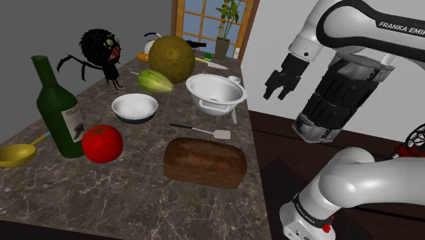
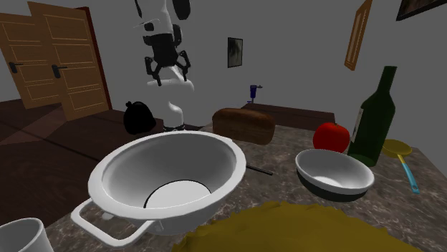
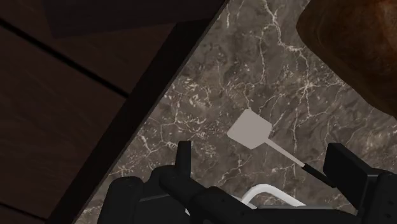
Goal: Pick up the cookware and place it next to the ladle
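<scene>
A dark marbled surface (image 1: 136,198) carries a brown bread loaf (image 1: 204,162). In the shoulder view, at 12 o'clock from the loaf, stands the cookware, a white two-handled pot (image 1: 214,92), upright. The black gripper (image 1: 276,94) hangs in the air at 3 o'clock from the pot, near the surface's edge, its fingers apart and clasping nothing. The yellow ladle (image 1: 15,155) lies well apart at 8 o'clock from the pot, by a green bottle (image 1: 60,109), and a small spatula (image 1: 204,130) lies between pot and loaf.
</scene>
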Action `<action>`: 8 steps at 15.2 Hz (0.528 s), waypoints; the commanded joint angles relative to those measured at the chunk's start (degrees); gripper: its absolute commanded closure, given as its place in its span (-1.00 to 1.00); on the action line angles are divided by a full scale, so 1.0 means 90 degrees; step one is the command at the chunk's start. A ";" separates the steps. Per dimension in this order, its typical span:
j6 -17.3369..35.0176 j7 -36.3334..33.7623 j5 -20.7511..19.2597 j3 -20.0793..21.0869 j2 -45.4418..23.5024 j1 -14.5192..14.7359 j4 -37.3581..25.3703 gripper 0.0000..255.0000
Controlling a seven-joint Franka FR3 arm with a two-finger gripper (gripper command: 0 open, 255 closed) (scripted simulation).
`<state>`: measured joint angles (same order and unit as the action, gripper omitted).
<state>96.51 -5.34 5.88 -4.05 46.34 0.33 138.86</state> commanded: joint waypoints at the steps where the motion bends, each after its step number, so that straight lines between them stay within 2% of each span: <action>1: 0.0000 0.0000 0.0000 0.0000 0.0000 0.0000 0.0000 -1.00; 8: 0.1340 0.1252 -0.0087 0.0014 -0.1432 0.0619 -0.0050 -1.00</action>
<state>106.69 4.00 5.26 -3.79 36.06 5.13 139.17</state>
